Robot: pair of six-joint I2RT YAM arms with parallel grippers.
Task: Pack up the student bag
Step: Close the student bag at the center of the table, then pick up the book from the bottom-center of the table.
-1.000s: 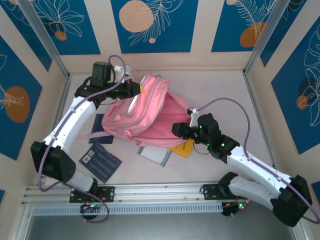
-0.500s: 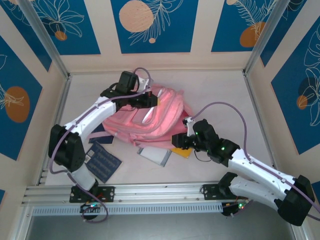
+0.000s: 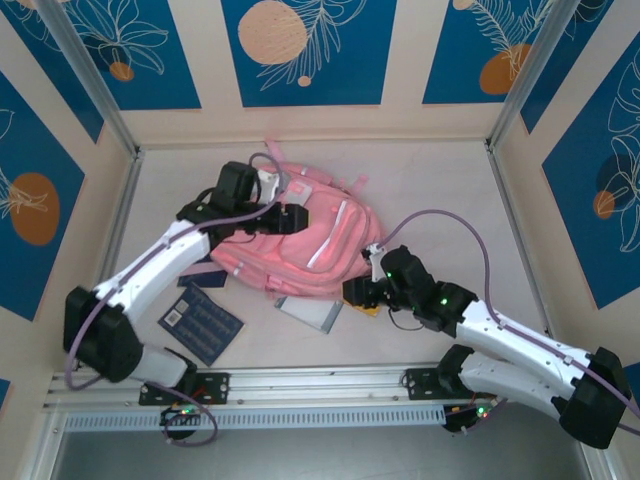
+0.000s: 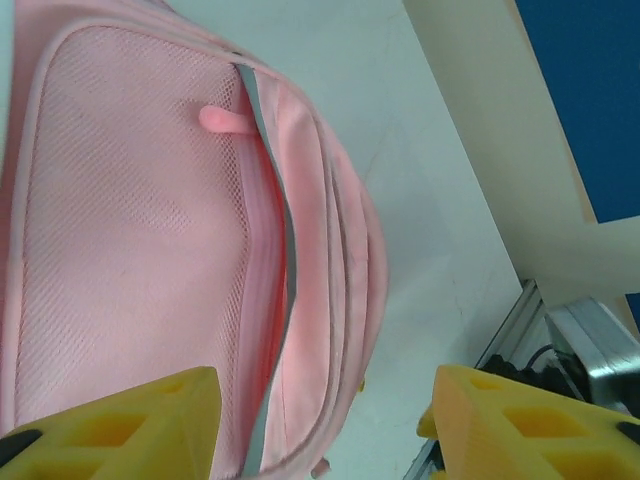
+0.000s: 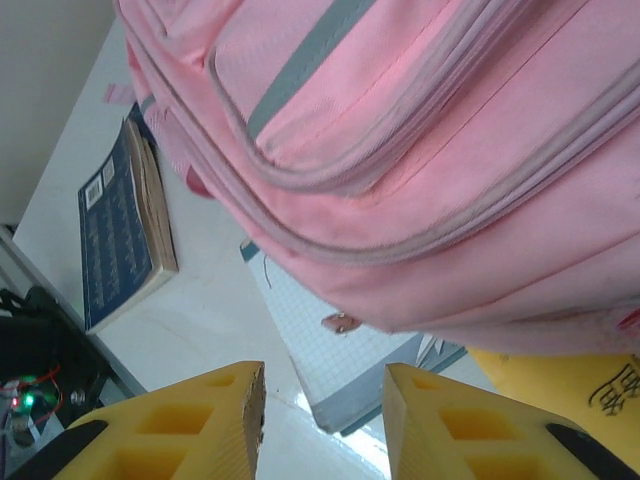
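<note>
The pink student bag (image 3: 305, 240) lies flat mid-table, front pocket up, its silvery trim stripe showing. My left gripper (image 3: 298, 218) hovers over the bag's upper left part, open, with nothing between its yellow fingers (image 4: 120, 425). In the left wrist view the bag (image 4: 130, 220) shows a mesh panel and a zip seam below the gripper (image 4: 320, 420). My right gripper (image 3: 352, 291) stands open at the bag's near right corner. In the right wrist view the gripper (image 5: 325, 420) hangs over a grid notebook (image 5: 340, 360), just below the bag's edge (image 5: 450, 150).
A dark blue book (image 3: 200, 322) lies near the left arm, another (image 3: 203, 276) pokes out from under the bag. The grid notebook (image 3: 308, 312) and a yellow booklet (image 3: 368, 303) stick out at the bag's near edge. Walls and frame posts ring the table.
The bag, first bunched and raised at its left side, now lies flat and spread. My left gripper swung right over it, then drew back. The right gripper slid slightly toward the near edge.
</note>
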